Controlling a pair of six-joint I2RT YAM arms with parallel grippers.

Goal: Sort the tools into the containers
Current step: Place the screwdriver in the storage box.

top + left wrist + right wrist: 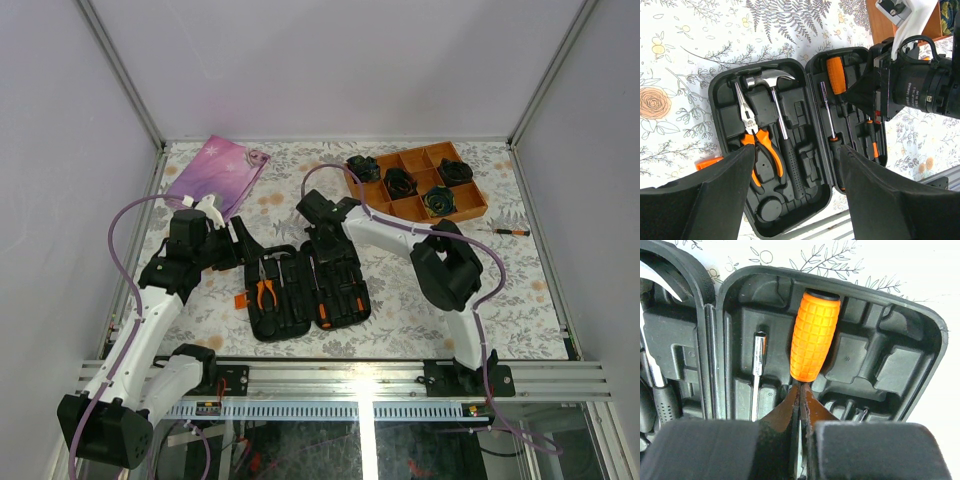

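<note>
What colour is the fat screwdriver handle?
The handle is orange; right wrist view shows it best.

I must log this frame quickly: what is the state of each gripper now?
Left gripper: open, holding nothing, above the case.
Right gripper: shut, at the base of the orange handle; whether it grips anything cannot be told.

The top view looks down from above and behind the arm bases (330,378) across the whole surface (520,290). Both wrist views look closely down into the open tool case (805,150), the right one nearest; all three share it.
</note>
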